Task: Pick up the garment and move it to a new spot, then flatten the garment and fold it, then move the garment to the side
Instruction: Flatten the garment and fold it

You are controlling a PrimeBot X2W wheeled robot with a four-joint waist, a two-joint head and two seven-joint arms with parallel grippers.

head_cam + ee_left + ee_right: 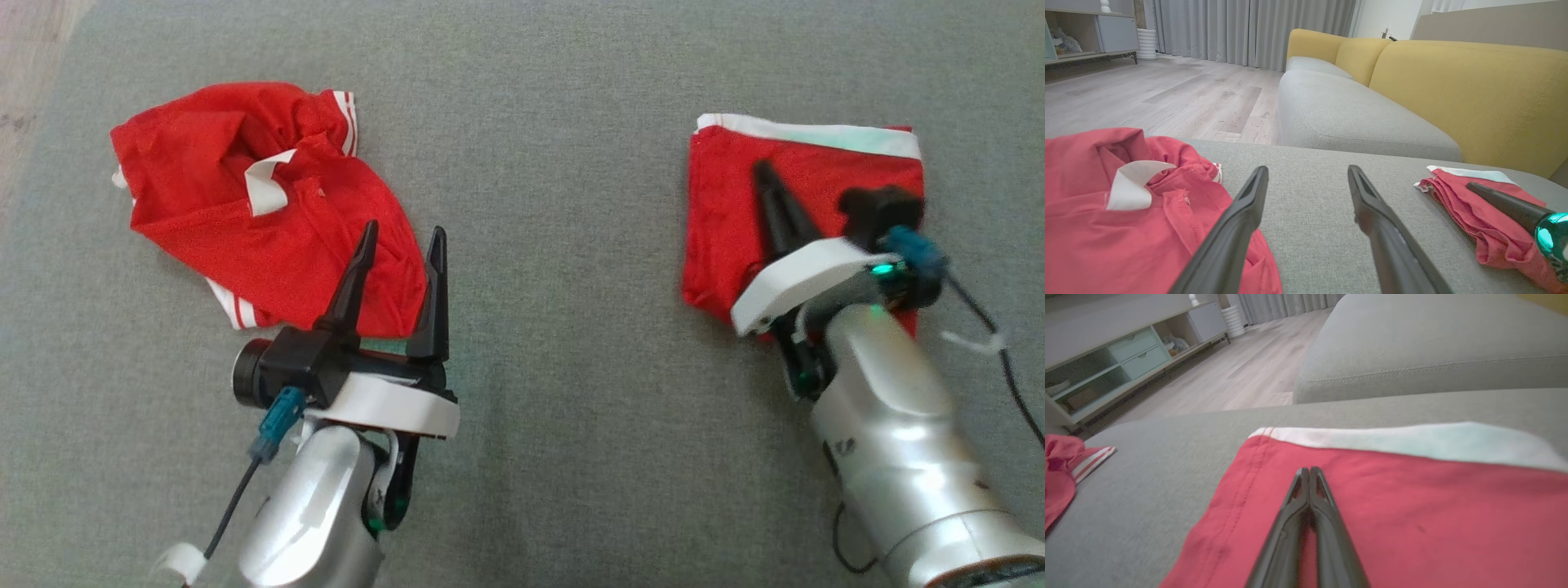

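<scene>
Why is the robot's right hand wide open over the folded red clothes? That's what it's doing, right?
Not quite. The right hand is shut, not wide open: the right wrist view shows its two dark fingers pressed together. The rest is right, it is over the folded red clothes.

1. The left gripper (405,229) has two long, matte black fingers (353,282) that taper to points.
2. The right gripper (765,171) has the same black, tapering fingers.
3. Each gripper sits on a white plate (392,406) with rounded edges.
4. A black, round camera (249,373) juts out beside the plate.
5. A teal connector (277,416) hangs under the camera, and a dark cable (233,506) runs from it.
6. Each forearm (898,425) is a glossy silver tube.
7. A green light (882,268) glows at the right wrist.
8. A white clip (976,341) sits on the right arm's cable.
9. A small dark marking (845,445) shows on the right forearm.
</scene>
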